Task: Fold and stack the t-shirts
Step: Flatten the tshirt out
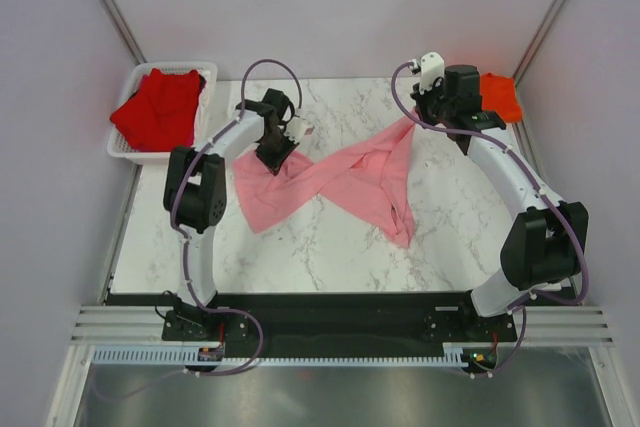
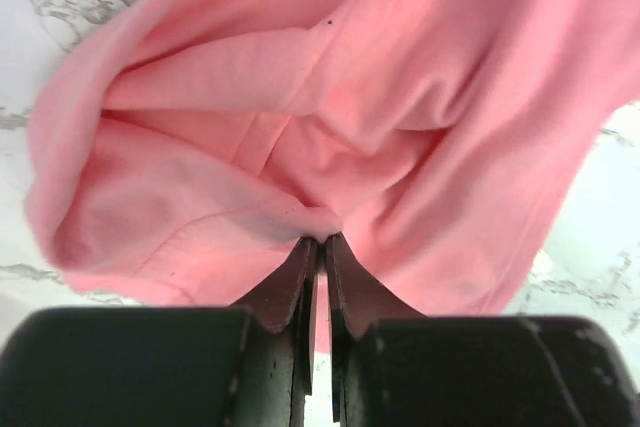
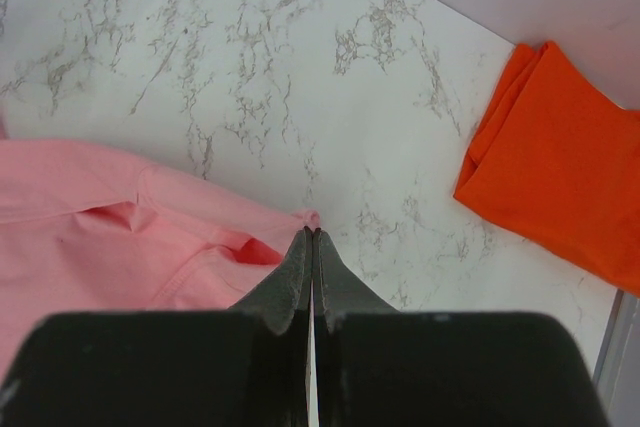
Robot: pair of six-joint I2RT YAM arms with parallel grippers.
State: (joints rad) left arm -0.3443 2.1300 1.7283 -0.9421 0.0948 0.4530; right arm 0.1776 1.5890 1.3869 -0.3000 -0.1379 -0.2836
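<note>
The light pink t-shirt (image 1: pixel 340 182) is stretched and twisted across the middle of the marble table. My left gripper (image 1: pixel 276 152) is shut on its left part; the left wrist view shows pink cloth (image 2: pixel 300 127) pinched at the fingertips (image 2: pixel 322 240). My right gripper (image 1: pixel 413 119) is shut on the shirt's far right corner; the right wrist view shows that corner (image 3: pixel 150 237) held at the tips (image 3: pixel 312 234). The orange t-shirt (image 1: pixel 500 95) lies folded at the back right, also in the right wrist view (image 3: pixel 560 177). The deep red t-shirt (image 1: pixel 158 107) lies in the basket.
A white mesh basket (image 1: pixel 127 147) stands at the back left corner of the table. Grey walls close in behind and at both sides. The arm bases sit on a black rail at the near edge (image 1: pixel 340 307).
</note>
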